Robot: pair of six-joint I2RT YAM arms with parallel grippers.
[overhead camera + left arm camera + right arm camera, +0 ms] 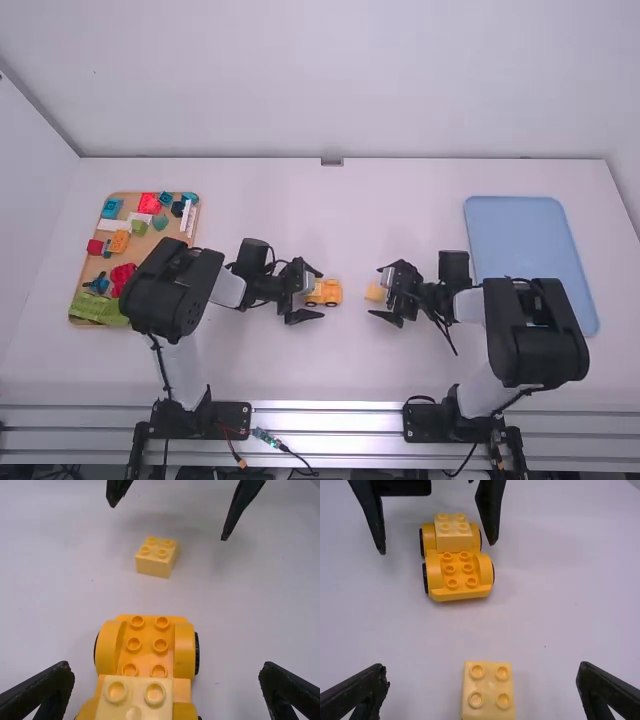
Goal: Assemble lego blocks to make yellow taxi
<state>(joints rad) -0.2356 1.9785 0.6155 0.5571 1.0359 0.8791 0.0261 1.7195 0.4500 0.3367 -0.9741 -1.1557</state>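
Yellow taxi [461, 577], a wheeled base with a pale block [454, 539] on the end nearer the left arm, stands mid-tabletop [340, 370]. The left pincer [320, 294] is open, its fingers spread on either side of that end, apart from it. The right pincer [377, 292] is open too, around a loose studded pale-yellow brick [489, 692], gripping nothing.
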